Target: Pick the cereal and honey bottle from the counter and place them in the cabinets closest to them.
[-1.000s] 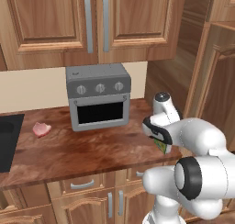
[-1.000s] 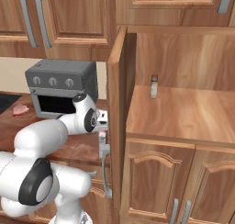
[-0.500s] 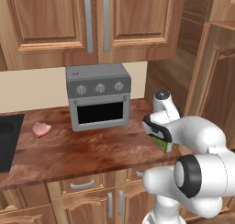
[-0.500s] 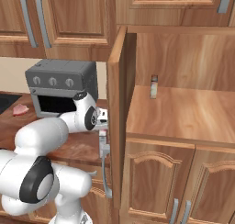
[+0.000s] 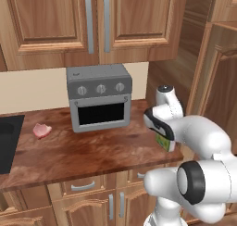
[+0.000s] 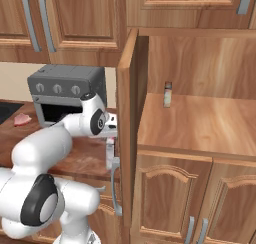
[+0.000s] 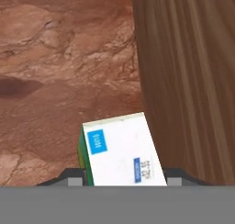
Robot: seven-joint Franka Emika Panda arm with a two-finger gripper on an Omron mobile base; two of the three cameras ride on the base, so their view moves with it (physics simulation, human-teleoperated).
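1. Toaster oven point(image 5: 98, 97) stands at the left on the table point(image 5: 88, 153), with a pink lump point(image 5: 41, 130) further left near the sink; neither concerns my next move.
2. Moving right, my gripper point(image 5: 163, 136) sits at the right end of the table, just beside the open cabinet door point(image 6: 127, 123). The cereal point(image 7: 121, 150) lies between my fingers, its white face with blue labels toward the hand camera and a green edge on its left side.
3. My gripper has narrowed onto the box, and I judge it clamped on the cereal, though the fingertips themselves are mostly hidden behind it.
4. The box's long axis runs away from my palm, roughly along the direction my gripper points, toward the table below.
5. Further right, past the door edge, the cabinets point(image 6: 200, 123) stand open with a bare wooden shelf and one small whitish box point(image 6: 168, 94) at the back.
6. The relation that matters: the shelf lies to my right and higher than the box, with the door's edge between, so I judge I must lift and swing around that edge.
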